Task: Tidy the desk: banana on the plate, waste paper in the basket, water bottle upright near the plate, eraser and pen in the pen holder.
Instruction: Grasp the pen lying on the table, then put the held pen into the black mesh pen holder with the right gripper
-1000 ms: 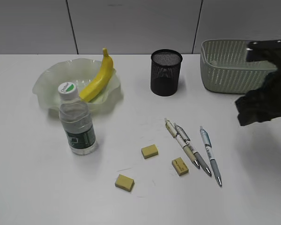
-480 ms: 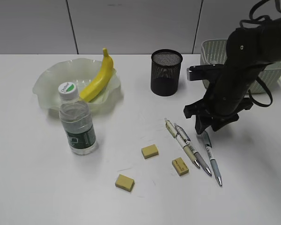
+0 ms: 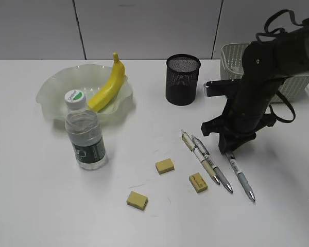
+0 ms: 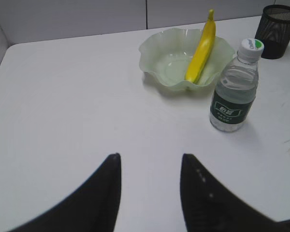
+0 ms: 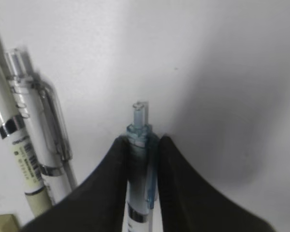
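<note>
My right gripper [image 3: 229, 151] is down on the desk [image 3: 36, 206], shut on the top end of a blue-clip pen [image 3: 242, 179]; in the right wrist view its jaws [image 5: 142, 142] pinch the pen [image 5: 140, 118] just under the clicker. Two more pens [image 3: 202, 156] lie just left of it. Three yellow erasers [image 3: 165, 165] [image 3: 198, 182] [image 3: 137, 200] lie loose. The banana [image 3: 109, 87] rests in the plate [image 3: 54, 92]. The water bottle [image 3: 85, 136] stands upright in front of it. The pen holder [image 3: 183, 80] and basket [image 3: 230, 69] stand behind. No waste paper shows. My left gripper [image 4: 150, 157] hangs open over bare desk.
The right arm's dark body covers part of the basket and the desk between basket and pens. In the left wrist view the plate [image 4: 157, 53], banana [image 4: 201, 48], bottle [image 4: 234, 92] and pen holder [image 4: 279, 24] sit far ahead to the right.
The right arm swung from beside the basket down to the pens, and its jaws closed on the blue-clip pen, which slid a little rightward. The left gripper stayed put.
</note>
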